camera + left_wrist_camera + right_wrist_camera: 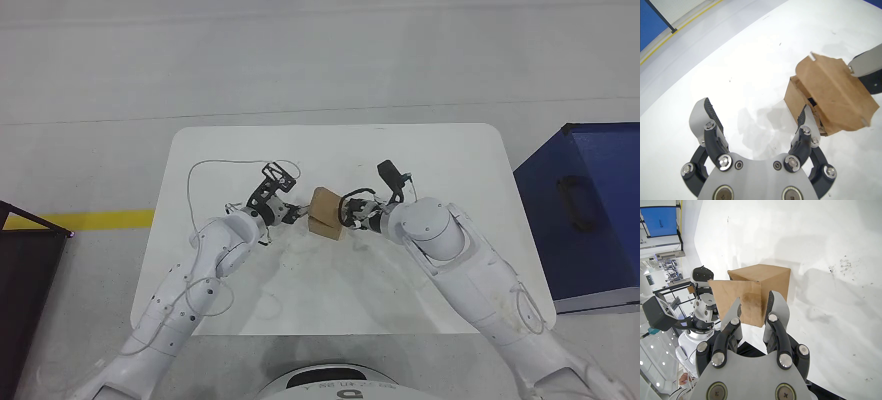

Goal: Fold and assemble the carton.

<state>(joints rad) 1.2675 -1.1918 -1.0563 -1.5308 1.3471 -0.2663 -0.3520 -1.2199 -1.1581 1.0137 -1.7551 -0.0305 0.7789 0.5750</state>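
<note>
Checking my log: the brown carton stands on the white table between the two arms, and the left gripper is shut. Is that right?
Not quite. The left gripper is open, its jaws wide apart beside the carton, as the left wrist view shows. The carton does stand on the white table; the rest holds.

Carton point(324, 213) at ctr of table point(450, 170), btwn left gripper point(290, 212) & right gripper point(347, 213); crate point(590, 215) off table's right.
</note>
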